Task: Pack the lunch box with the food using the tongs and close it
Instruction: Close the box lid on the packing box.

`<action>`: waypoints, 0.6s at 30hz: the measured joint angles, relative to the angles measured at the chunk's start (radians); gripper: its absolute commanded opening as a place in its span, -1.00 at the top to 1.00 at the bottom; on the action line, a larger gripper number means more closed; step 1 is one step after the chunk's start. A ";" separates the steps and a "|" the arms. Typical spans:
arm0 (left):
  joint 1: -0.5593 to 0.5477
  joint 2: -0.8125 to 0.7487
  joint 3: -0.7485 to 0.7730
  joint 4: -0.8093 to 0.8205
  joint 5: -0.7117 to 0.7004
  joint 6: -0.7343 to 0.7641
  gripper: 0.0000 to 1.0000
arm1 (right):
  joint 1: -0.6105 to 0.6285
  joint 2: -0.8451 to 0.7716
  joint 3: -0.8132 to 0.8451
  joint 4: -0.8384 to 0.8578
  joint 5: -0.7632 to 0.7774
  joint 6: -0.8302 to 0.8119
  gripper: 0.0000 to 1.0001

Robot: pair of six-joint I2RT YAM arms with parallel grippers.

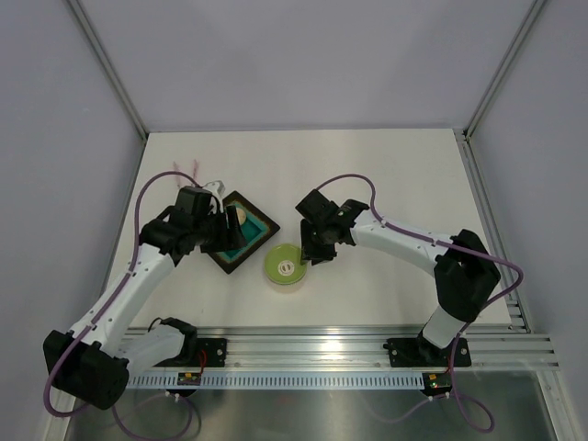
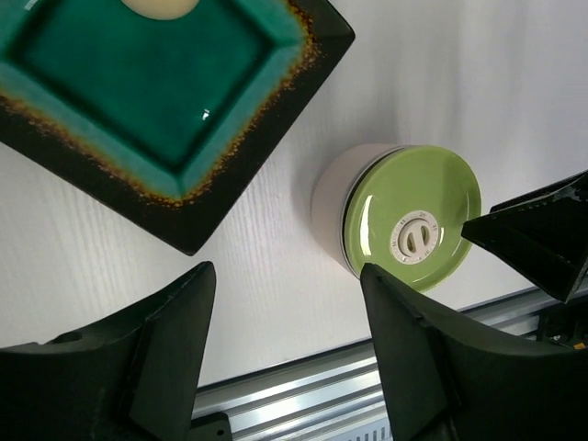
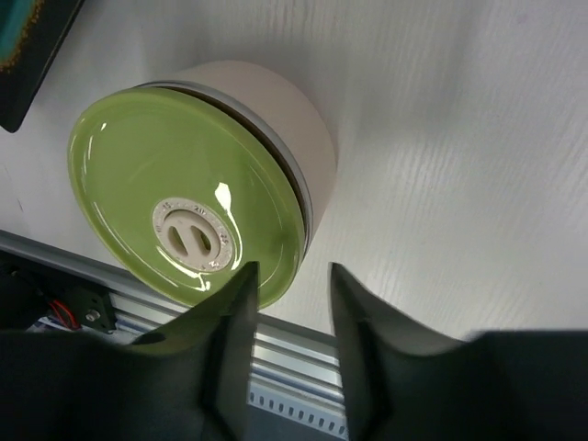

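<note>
The lunch box stands near the table's front with its lime-green lid seated on top. In the left wrist view the lid lies flat on the pale round body. My right gripper is open beside the box's right edge with nothing between its fingers. My left gripper is open and empty and hovers over the tray's near edge. One beige round piece of food lies in the tray. The pale-pink tongs lie on the table behind the left arm.
A square dark tray with a teal inside sits left of the lunch box, and its corner shows in the right wrist view. The aluminium rail runs along the near edge. Grey walls enclose the table.
</note>
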 measured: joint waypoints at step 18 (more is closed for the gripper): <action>-0.141 0.076 -0.169 0.296 0.126 -0.125 1.00 | 0.030 -0.009 0.103 0.024 0.022 -0.037 1.00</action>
